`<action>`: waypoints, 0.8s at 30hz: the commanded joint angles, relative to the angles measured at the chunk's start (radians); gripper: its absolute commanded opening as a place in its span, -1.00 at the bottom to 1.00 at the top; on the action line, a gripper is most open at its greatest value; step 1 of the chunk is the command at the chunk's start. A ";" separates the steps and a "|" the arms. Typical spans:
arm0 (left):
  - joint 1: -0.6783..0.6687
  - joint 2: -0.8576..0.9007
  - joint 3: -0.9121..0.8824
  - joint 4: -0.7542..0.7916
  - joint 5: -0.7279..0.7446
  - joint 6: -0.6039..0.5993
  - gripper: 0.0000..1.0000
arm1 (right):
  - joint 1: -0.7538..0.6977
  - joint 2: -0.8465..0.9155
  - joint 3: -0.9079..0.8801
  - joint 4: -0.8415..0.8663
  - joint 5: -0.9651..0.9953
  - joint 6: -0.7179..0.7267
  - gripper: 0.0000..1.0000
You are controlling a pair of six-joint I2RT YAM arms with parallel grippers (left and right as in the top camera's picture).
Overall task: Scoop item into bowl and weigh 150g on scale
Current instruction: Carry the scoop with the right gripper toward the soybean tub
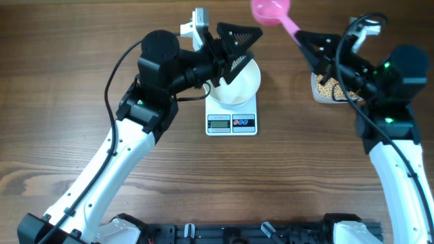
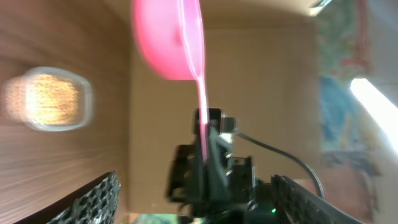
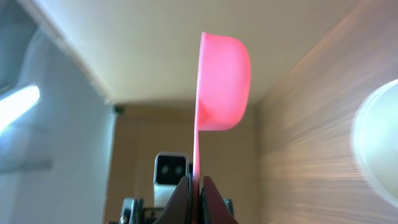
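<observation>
The white bowl (image 1: 248,87) stands on the white scale (image 1: 232,123) at mid-table. My left gripper (image 1: 241,50) hovers over the bowl's far side, open, with nothing between its fingers (image 2: 93,199). My right gripper (image 1: 313,46) is shut on the handle of a pink scoop (image 1: 271,10), whose cup is lifted toward the table's far edge. Tan beans (image 1: 327,87) fill a clear tub (image 1: 316,95) partly hidden under the right arm. In the left wrist view the scoop (image 2: 168,37) and the tub (image 2: 46,99) are blurred. The right wrist view shows the scoop (image 3: 221,81) edge-on and the bowl (image 3: 379,143) at right.
Both arms reach in from the near edge of the wooden table (image 1: 68,61). A black cable (image 1: 366,115) runs along the right arm beside the tub.
</observation>
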 commanded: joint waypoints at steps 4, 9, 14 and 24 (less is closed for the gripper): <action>0.084 -0.003 0.008 -0.301 -0.034 0.369 0.81 | -0.120 -0.051 0.095 -0.347 -0.012 -0.401 -0.91; 0.118 -0.008 0.063 -0.577 -0.125 0.587 0.79 | -0.150 -0.056 0.266 -0.714 0.096 -0.673 -0.91; 0.118 -0.007 0.090 -0.833 -0.216 0.769 0.71 | -0.150 -0.056 0.400 -1.025 0.329 -0.861 -0.92; 0.039 0.067 0.068 -1.051 -0.291 0.861 0.08 | -0.154 -0.055 0.409 -1.131 0.496 -0.927 -0.91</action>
